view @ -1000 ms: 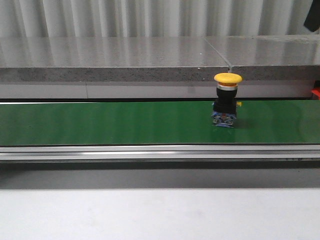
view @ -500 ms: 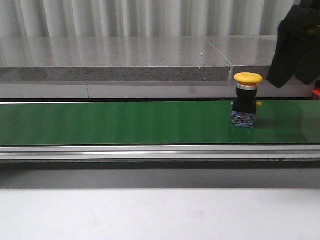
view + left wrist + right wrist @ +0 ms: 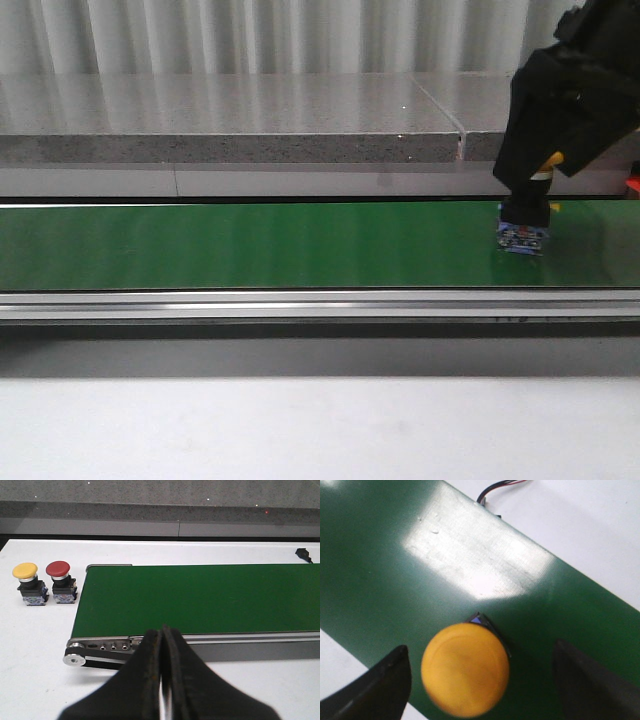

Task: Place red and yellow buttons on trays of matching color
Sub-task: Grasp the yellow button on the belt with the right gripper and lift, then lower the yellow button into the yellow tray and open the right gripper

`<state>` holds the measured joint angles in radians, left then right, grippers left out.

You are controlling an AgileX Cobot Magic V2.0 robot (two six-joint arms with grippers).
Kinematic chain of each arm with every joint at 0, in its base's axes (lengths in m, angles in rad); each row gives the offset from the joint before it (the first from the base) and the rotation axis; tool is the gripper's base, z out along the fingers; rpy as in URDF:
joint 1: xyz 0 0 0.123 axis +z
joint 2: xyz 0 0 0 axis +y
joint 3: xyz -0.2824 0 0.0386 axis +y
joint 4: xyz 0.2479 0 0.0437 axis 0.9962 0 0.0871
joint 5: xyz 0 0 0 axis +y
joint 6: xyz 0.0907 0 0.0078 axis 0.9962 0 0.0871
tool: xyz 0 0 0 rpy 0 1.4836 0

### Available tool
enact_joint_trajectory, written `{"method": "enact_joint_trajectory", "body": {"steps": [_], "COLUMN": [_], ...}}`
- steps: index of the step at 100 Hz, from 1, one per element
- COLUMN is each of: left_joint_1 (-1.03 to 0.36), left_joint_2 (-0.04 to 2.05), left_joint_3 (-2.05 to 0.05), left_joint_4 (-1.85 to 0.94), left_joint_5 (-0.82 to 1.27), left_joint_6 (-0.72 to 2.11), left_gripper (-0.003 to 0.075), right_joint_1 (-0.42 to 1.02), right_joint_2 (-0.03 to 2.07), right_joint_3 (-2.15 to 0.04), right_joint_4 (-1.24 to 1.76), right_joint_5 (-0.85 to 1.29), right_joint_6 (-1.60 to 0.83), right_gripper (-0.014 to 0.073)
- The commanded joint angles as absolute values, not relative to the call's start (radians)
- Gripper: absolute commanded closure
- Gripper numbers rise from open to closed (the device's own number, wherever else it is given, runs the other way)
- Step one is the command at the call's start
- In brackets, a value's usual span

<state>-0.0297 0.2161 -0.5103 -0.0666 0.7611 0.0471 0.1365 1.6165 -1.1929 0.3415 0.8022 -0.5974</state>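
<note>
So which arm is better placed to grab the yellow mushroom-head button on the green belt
Right. The right gripper is open directly above the yellow mushroom-head button, fingers on either side. The left gripper is shut, at the green belt's other end.

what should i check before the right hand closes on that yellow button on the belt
1. Right hand open: ok, its fingers stand wide apart on either side of the cap.
2. Yellow button between the fingers: ok, though it sits nearer one finger than the other.
3. Button upright on the green belt: ok, its base is flat on the belt in the front view.
4. Hand low enough to grip: ok, the fingers reach down past the cap in the front view.
5. Left hand out of the way: ok, shut and empty at the belt's other end.
6. Yellow tray location: cannot tell, no tray is in view.
</note>
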Motion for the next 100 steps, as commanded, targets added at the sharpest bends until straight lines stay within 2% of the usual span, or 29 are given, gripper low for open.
{"method": "enact_joint_trajectory", "body": {"steps": [1,11,26,35,50,66,80,100], "left_joint_1": [-0.038,-0.038,-0.038,-0.038,-0.038,-0.038,-0.038,-0.038], "left_joint_2": [0.230,0.230,0.230,0.230,0.230,0.230,0.230,0.230], "left_joint_3": [-0.536,-0.536,-0.536,-0.536,-0.536,-0.536,-0.536,-0.536], "left_joint_4": [-0.081,-0.081,-0.081,-0.081,-0.081,-0.081,-0.081,-0.081], "left_joint_5": [0.695,0.695,0.695,0.695,0.695,0.695,0.695,0.695], "left_joint_6": [0.044,0.044,0.044,0.044,0.044,0.044,0.044,0.044], "left_gripper": [0.0741,0.0741,0.0741,0.0741,0.0741,0.0741,0.0741,0.0741], "right_joint_1": [0.136,0.136,0.136,0.135,0.134,0.097,-0.031,-0.331], "right_joint_2": [1.607,1.620,1.617,1.613,1.582,1.496,1.433,1.406], "right_joint_3": [-1.216,-1.216,-1.217,-1.226,-1.268,-1.296,-1.329,-1.359], "right_joint_4": [0.372,0.372,0.372,0.372,0.336,0.160,0.057,0.055], "right_joint_5": [0.761,0.757,0.773,0.805,0.860,0.855,0.851,0.832], "right_joint_6": [-0.610,-0.610,-0.609,-0.604,-0.546,-0.388,-0.209,-0.046], "right_gripper": [0.0022,0.0083,0.0313,0.0402,0.0408,0.0408,0.0415,0.0415]}}
